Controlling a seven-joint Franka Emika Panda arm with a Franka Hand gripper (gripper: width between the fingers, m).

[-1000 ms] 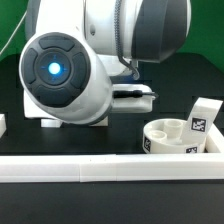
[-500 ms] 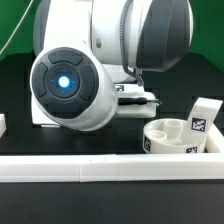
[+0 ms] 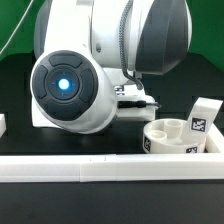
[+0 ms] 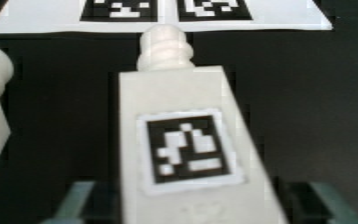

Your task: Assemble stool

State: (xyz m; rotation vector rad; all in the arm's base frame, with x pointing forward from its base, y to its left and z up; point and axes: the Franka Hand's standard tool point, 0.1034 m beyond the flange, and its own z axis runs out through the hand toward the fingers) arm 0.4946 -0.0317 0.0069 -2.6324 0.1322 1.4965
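White plastic rectangular leg block (image 4: 179, 130), knobbed tip, claw (image 4: 195, 206) flanking it, grip unclear

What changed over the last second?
Arm dropped and shifted toward the exterior view's right, then held. End effector straddles a leg; whether it grips can't be told. Seat, second leg in it and rail unchanged.

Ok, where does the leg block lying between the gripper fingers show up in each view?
Wrist view: the leg block fills the middle, tag facing the camera, peg end toward the marker board.
Exterior view: not visible; the arm hides that spot. The leg standing in the seat disc seems to be another one.
Shared landmarks: the marker board and the black table.
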